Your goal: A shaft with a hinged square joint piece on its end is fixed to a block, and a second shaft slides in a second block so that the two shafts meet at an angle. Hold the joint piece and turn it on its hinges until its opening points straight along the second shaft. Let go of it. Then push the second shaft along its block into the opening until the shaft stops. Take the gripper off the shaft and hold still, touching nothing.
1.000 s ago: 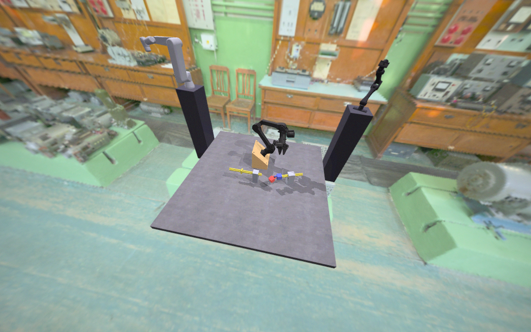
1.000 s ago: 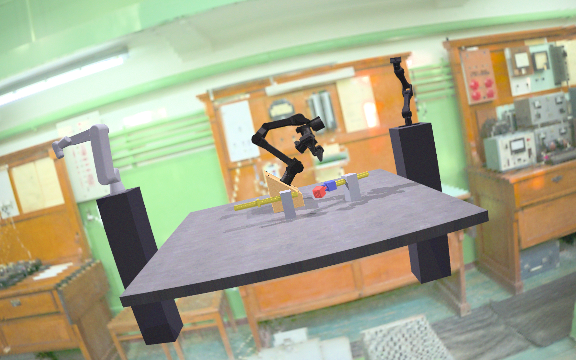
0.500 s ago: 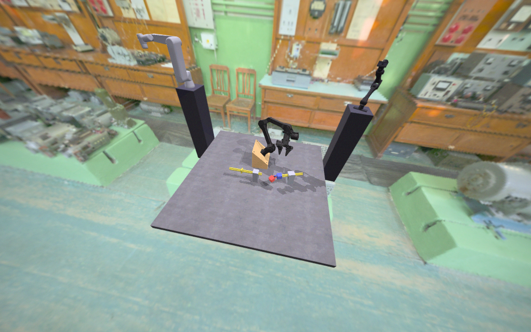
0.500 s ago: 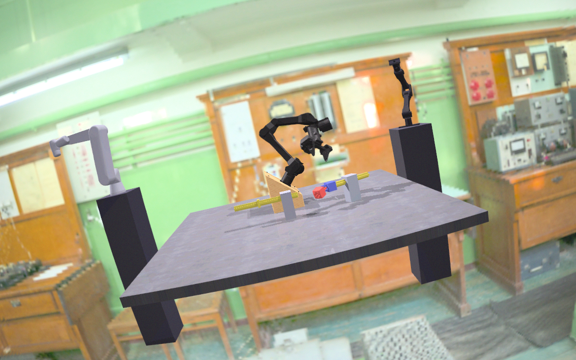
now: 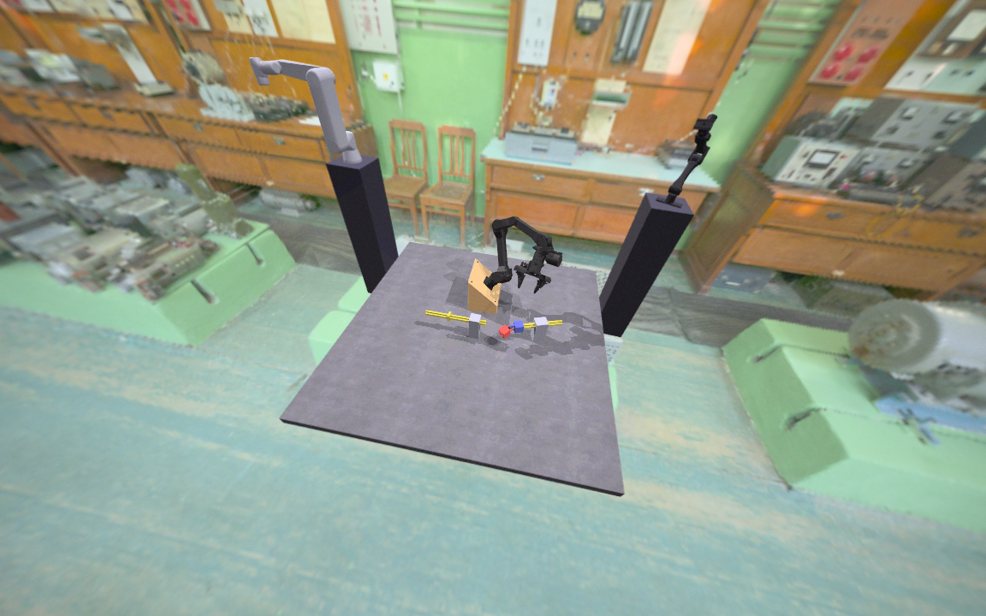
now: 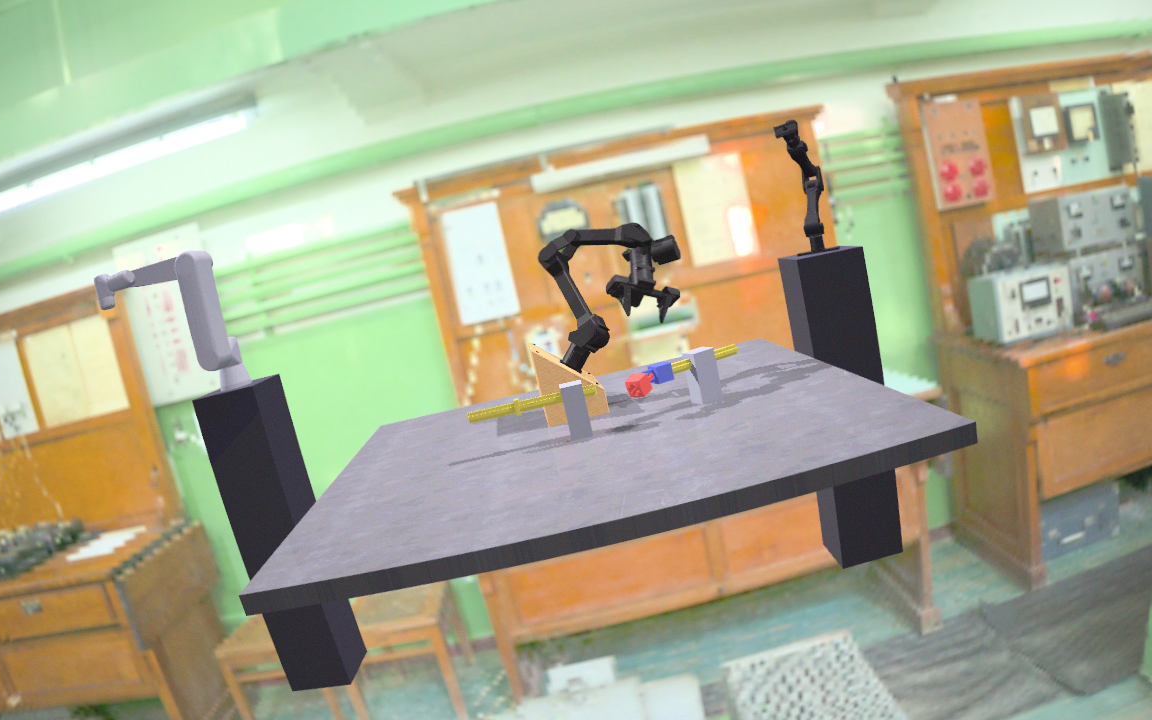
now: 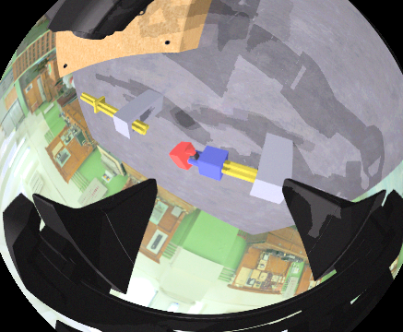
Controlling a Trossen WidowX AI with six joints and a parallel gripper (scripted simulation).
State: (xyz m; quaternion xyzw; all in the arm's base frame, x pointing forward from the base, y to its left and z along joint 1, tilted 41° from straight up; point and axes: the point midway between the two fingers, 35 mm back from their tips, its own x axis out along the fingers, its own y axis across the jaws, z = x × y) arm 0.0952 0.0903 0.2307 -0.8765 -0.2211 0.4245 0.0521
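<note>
The red square joint piece (image 5: 505, 330) (image 6: 638, 385) (image 7: 181, 155) sits tilted on its hinge at the blue part (image 5: 518, 327) (image 6: 661, 373) (image 7: 213, 162) of the fixed yellow shaft (image 6: 725, 351) (image 7: 240, 171). That shaft runs through a grey block (image 5: 541, 329) (image 6: 704, 377) (image 7: 276, 159). The second yellow shaft (image 5: 436, 313) (image 6: 490, 413) (image 7: 109, 110) has a collar and passes through the other grey block (image 5: 473, 328) (image 6: 576, 416) (image 7: 138, 106). Its end stands apart from the red piece. The red opening cannot be made out clearly. My gripper (image 5: 529, 288) (image 6: 645, 317) (image 7: 223, 186) is open and empty, above the joint and touching nothing.
The arm's wooden wedge mount (image 5: 483, 294) (image 6: 553, 402) (image 7: 132, 46) stands behind the second shaft's block. The grey table (image 5: 435, 405) (image 6: 473, 501) bears everything. Two other arms stand on dark pillars (image 5: 362, 222) (image 5: 646, 260) beyond the table's sides.
</note>
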